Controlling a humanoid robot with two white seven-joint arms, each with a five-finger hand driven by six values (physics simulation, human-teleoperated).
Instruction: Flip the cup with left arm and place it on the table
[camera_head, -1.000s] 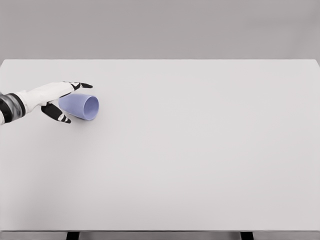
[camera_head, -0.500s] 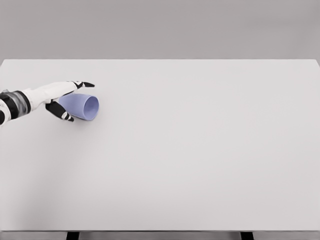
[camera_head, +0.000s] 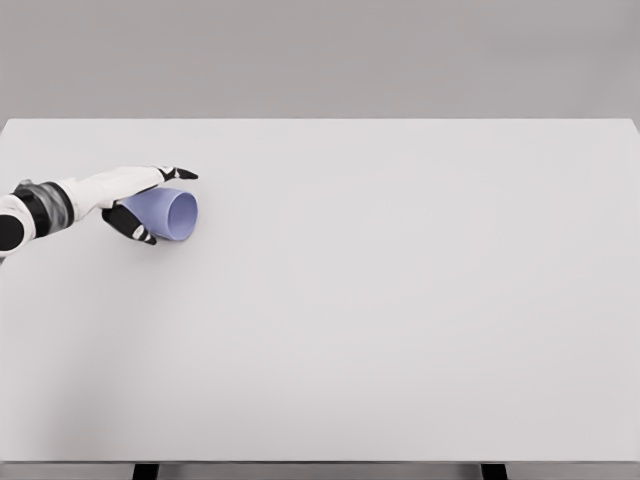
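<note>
Cup (camera_head: 167, 214) on side, mouth rightward, fingers (camera_head: 178, 174) around

A single head camera looks forward and steeply down from above the near edge of the table (camera_head: 400, 320), set far enough back that the tabletop fills most of the frame, side to side. The far edge runs level near the top, with a plain grey backdrop (camera_head: 320, 50) beyond. No second view exists to overlap it.

White left arm (camera_head: 80, 192) with a grey-and-black banded wrist, white-backed robot hand (camera_head: 135, 200) with black fingertips (camera_head: 180, 173).
</note>
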